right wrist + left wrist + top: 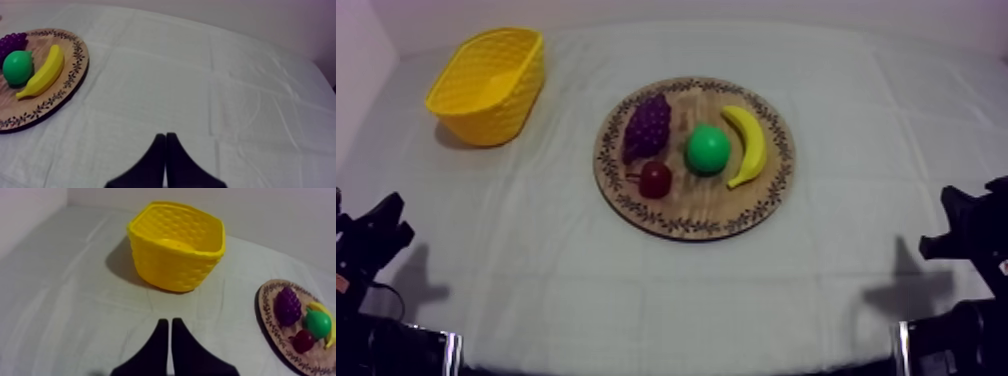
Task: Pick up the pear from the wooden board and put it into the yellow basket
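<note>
My left gripper (170,323) has its two black fingers pressed together into a narrow wedge, pinching nothing, well above the grey-white cloth (636,290). From it, the yellow basket (491,118) stands upright at 12 o'clock and the wooden board (701,203) lies off at 3 o'clock. My right gripper (165,136) is likewise closed flat on nothing, over bare cloth, with the board off at 10 o'clock.

In the top view, the green pear (707,149) lies on the board just to the 2 o'clock side of its centre. The banana (748,145) lies just beside it at 3 o'clock, the bunch of grapes (647,126) at 10 o'clock and the small red fruit (655,179) at 8 o'clock. The basket sits well apart from the board, at 10 o'clock from it. Both grippers are well apart from the pear.
</note>
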Robot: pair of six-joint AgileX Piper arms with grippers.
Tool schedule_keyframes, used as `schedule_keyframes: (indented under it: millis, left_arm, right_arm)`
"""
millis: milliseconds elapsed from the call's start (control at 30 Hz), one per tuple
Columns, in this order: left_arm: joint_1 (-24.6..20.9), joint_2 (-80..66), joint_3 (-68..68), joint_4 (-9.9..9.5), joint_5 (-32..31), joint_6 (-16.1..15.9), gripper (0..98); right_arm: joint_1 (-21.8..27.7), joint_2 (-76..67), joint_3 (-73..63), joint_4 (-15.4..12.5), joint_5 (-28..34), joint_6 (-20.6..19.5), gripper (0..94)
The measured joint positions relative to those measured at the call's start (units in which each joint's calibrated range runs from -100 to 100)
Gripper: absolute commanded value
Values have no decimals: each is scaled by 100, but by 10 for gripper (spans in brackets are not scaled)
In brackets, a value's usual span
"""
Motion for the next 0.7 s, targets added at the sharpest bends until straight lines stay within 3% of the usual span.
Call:
schedule_keyframes:
  millis: [200, 467, 700]
  left_arm:
    - [112, 0, -136, 30, 514, 573, 1]
    - [408, 512, -853, -50, 884, 773, 1]
    - [849, 1832, -2683, -177, 1433, 912, 1]
  right_arm:
    - [0, 0, 0, 0, 0, -3, 3]
    - [0, 0, 0, 0, 0, -3, 3]
    - [0, 0, 0, 0, 0, -3, 3]
